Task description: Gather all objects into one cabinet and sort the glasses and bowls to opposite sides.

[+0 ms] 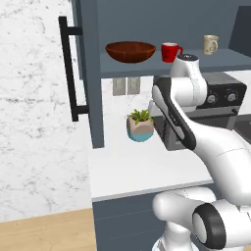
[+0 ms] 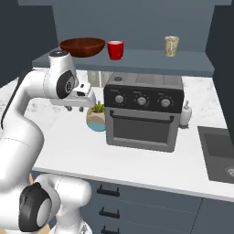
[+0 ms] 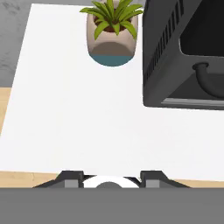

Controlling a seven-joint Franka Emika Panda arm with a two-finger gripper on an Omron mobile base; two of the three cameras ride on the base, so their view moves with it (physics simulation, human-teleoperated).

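The cabinet (image 1: 93,73) stands open, its door swung left with the black bar handle (image 1: 68,68) facing out, and its shelf (image 2: 137,59) carries three of the task's things in a row. The bowl (image 1: 130,51) sits at the left end; the red mug (image 1: 170,52) stands just beside it on the right, close but, as far as the base views show, not touching. The beige mug (image 1: 211,44) stands well apart toward the right end of the shelf. Below, on the white tabletop (image 1: 142,166), a potted plant (image 1: 139,125) sits just beside the left side of a black toaster oven (image 2: 144,112), and a small white bottle (image 2: 185,114) stands at the oven's right side. A sink (image 2: 219,153) is set into the tabletop farther right. The arm bends over the tabletop with its hand hanging beside the plant, pointing down (the hand view looks straight at bare white surface, with the plant and the oven's corner at the top). The gripper (image 3: 109,177) shows two dark fingertips (image 3: 70,177) set apart with nothing between them; it seems partly spread, though only the tips show, so how wide is hard to judge.
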